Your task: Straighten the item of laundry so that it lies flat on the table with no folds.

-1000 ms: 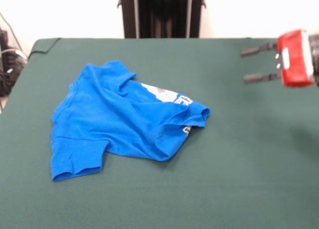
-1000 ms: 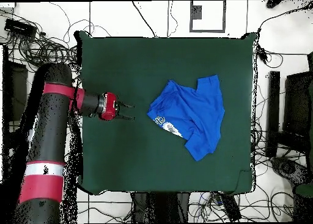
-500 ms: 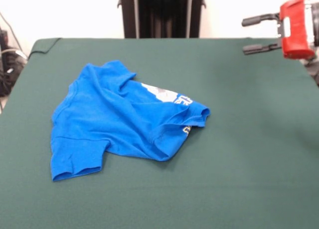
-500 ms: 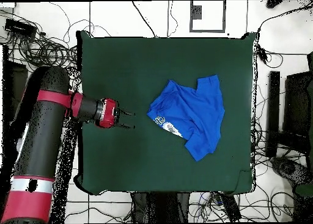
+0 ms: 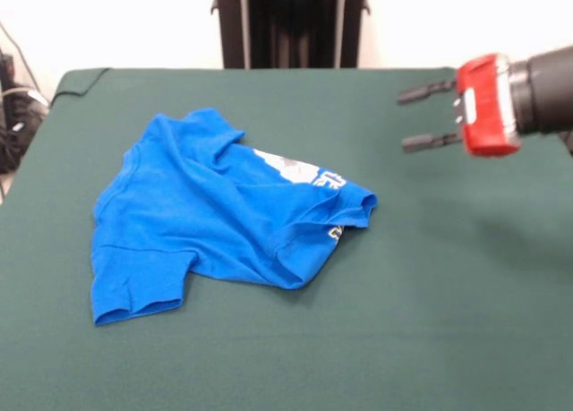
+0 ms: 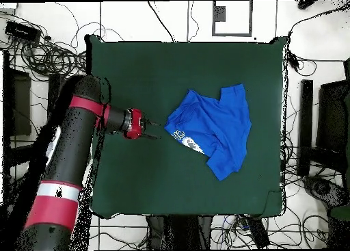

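Since a moment earlier the gripper (image 5: 414, 118) had swung down and in over the table (image 5: 448, 295), moving closer to the shirt, while the shirt itself had not shifted. Its two dark fingers (image 5: 428, 90) stood apart, one above the other in the front view, spread open with nothing between them and touching nothing. They pointed sideways toward the item of laundry (image 5: 215, 216), with a clear strip of green cloth between the tips and the nearest fold.

One shirt lay on the table, one arm (image 6: 68, 173) reached over it, and one gripper (image 6: 156, 130) was at its end. From above, the item of laundry (image 6: 215, 128) sat right of the table's middle, crumpled: one side was folded over so that only part of the white print (image 5: 291, 166) and a little yellow lettering showed beside the plain blue. One sleeve (image 5: 134, 295) lay flat at the shirt's near corner in the front view.

Around the table (image 6: 137, 70), tangled black cables (image 6: 41, 50) covered the pale floor, none of them on the green cloth.
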